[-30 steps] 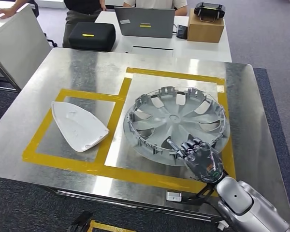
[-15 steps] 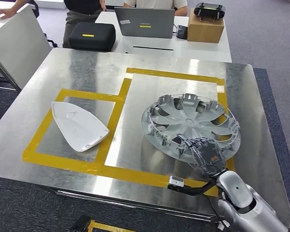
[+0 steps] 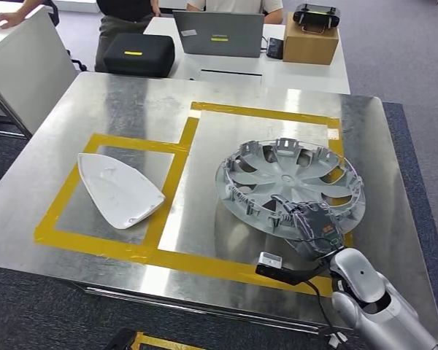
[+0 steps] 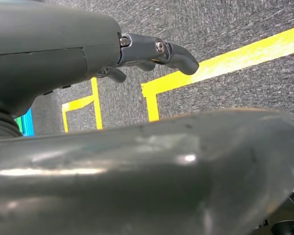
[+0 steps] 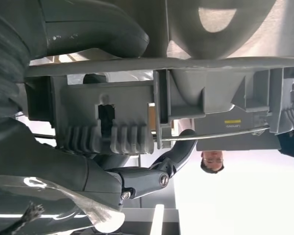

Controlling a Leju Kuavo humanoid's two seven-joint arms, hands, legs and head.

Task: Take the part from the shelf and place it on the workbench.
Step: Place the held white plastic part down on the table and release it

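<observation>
A grey wheel cover lies inner side up inside the right yellow-taped square of the metal workbench, its near edge tilted up off the surface. My right hand grips that near rim. In the right wrist view the thumb lies on one face of the rim and the dark fingers curl under the other. My left hand hangs over grey carpet with yellow floor tape, its fingers stretched out and holding nothing.
A white shell-shaped part lies in the left taped square. Behind the bench a white table carries a laptop, a black case and a cardboard box, with people seated there. A small wired module is the camera mounted on my right wrist.
My right hand has carried the wheel cover to the right across the taped square; its right side now overlaps the right strip of tape. The white part has not moved.
</observation>
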